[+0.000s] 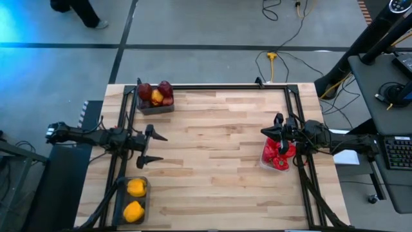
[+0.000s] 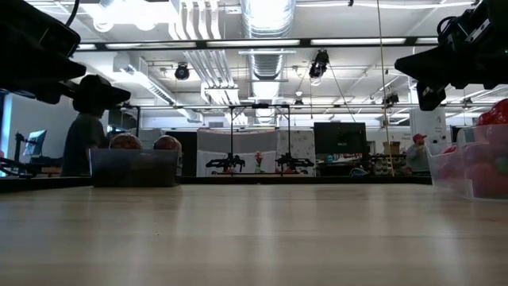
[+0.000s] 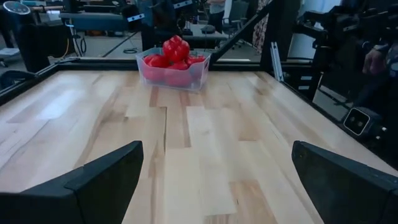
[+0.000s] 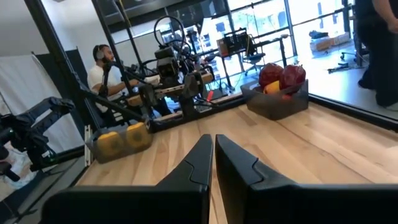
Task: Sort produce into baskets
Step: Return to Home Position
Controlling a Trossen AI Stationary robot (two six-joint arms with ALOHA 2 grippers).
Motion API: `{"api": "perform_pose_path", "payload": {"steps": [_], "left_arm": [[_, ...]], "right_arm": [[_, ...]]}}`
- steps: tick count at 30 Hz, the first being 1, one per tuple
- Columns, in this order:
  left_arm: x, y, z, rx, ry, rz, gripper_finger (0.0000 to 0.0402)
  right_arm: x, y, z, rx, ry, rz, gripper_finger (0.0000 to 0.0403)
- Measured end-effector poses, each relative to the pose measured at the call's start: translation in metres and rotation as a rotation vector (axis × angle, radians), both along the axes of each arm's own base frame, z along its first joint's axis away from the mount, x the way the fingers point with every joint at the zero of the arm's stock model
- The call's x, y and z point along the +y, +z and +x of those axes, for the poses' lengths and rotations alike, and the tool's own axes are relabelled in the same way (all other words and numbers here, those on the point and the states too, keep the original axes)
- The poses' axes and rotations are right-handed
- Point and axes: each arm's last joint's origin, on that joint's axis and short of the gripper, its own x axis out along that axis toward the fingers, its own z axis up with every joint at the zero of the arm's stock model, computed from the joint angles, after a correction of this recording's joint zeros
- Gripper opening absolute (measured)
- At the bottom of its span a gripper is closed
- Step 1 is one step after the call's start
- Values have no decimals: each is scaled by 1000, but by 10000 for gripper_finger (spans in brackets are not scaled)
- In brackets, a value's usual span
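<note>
Since all the produce sits in baskets, with apples (image 1: 147,92) in the far dark basket (image 1: 158,109), yellow peppers (image 1: 135,198) in the near dark basket (image 1: 121,205) and red peppers (image 1: 275,156) in the clear basket (image 1: 264,162), no loose piece shows on the counter (image 1: 219,148). The left gripper (image 1: 161,147) hangs between the dark baskets, spread wide and empty. The right gripper (image 1: 265,132), pressed closed and empty, hovers beside the clear basket. Both arms point inward.

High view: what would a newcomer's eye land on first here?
First, the bright red peppers heaped in the clear bin at the right edge of the table, by the shut right claw. Then the two dark bins on the left: the far bin holds dark apples with one yellow piece, and the near bin holds yellow peppers. The open left claw hovers between them.
</note>
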Motion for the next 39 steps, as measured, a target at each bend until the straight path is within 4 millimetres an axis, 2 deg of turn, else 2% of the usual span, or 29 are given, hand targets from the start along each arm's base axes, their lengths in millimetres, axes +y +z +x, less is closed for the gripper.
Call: {"api": "perform_pose_path", "payload": {"steps": [7, 12, 39], "left_arm": [[0, -1, 1, 26, 2, 4, 394], [0, 6, 2, 8, 3, 1, 394], [0, 7, 2, 4, 4, 0, 394]], "right_arm": [[0, 0, 0, 0, 0, 0, 13], [0, 0, 0, 0, 0, 0, 13], [0, 0, 0, 0, 0, 0, 13]]}}
